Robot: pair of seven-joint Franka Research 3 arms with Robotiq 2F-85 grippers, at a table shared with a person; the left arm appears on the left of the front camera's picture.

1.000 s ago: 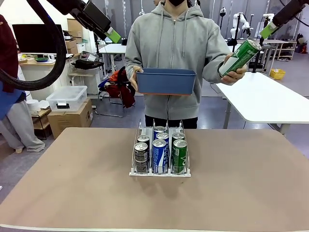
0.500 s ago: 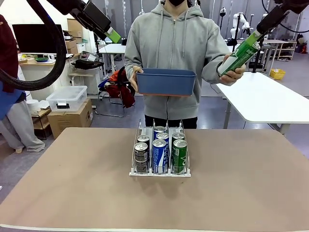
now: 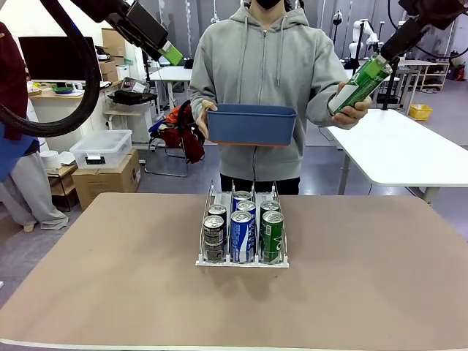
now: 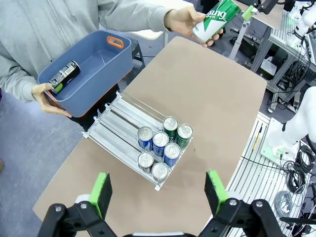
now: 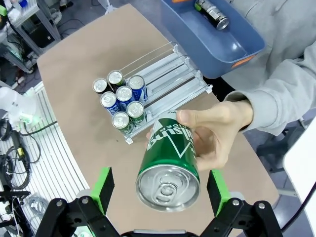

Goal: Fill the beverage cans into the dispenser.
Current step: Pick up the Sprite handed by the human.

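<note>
The dispenser [image 3: 242, 262] stands mid-table with several beverage cans [image 3: 241, 235] packed at its near end. Across the table a person holds out a green can [image 3: 357, 85] in one hand [image 3: 351, 113]. My right gripper [image 3: 385, 51] hangs open at that can's top. In the right wrist view the green can [image 5: 169, 160] lies between the spread fingers [image 5: 103, 187], clear of both pads, still gripped by the hand [image 5: 222, 131]. My left gripper [image 3: 172, 54] is raised high at the left, open and empty [image 4: 159, 192], looking down on the dispenser [image 4: 116, 123].
The person's other hand holds a blue bin [image 3: 252, 123] above the table's far edge; a black can [image 4: 64, 76] lies inside it. A white table [image 3: 409, 150] stands at the right behind. Bare tabletop surrounds the dispenser.
My right gripper has swung left and down onto the top of the green can. The person's hand has held the can nearly still. The left arm has stayed put.
</note>
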